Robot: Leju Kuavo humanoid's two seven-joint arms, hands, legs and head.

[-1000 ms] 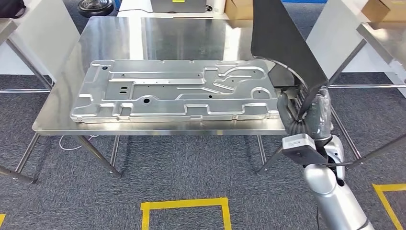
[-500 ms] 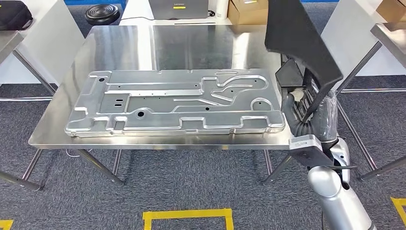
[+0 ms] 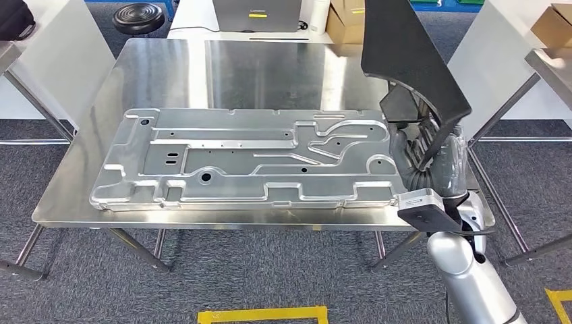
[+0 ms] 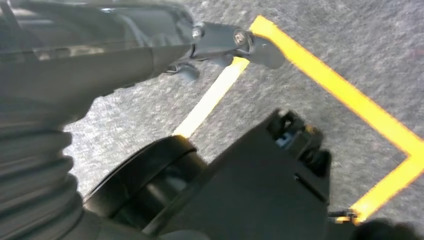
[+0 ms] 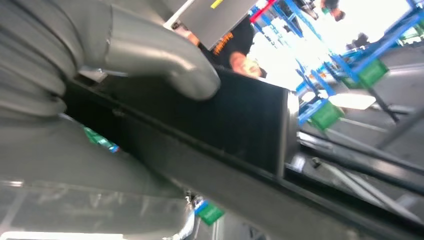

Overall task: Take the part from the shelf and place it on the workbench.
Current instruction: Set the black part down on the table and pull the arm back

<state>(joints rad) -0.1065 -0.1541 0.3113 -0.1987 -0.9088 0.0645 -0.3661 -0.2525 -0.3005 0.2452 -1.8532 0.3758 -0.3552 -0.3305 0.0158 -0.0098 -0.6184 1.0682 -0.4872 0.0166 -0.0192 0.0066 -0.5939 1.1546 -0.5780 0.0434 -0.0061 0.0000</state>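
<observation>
The part (image 3: 405, 61) is a large black panel that stands tilted above the right end of the steel workbench (image 3: 270, 67). My right hand (image 3: 432, 158) grips it at its lower end, just right of a big stamped silver sheet (image 3: 249, 158) lying on the bench. In the right wrist view the grey thumb (image 5: 160, 60) presses on the black part (image 5: 240, 115). My left hand (image 4: 220, 40) hangs over the carpet with its dark fingers stretched out and nothing in them.
Behind the bench stand a black stool (image 3: 138, 15), a grey unit (image 3: 256, 13) and cardboard boxes (image 3: 344, 17). More tables flank it at the left (image 3: 61, 47) and right (image 3: 550, 61). Yellow tape (image 3: 263, 314) marks the floor. A person (image 5: 240, 55) stands beyond the part.
The whole picture has shifted, so the camera has moved. The bench now reaches under my right hand, which keeps its hold on the black part.
</observation>
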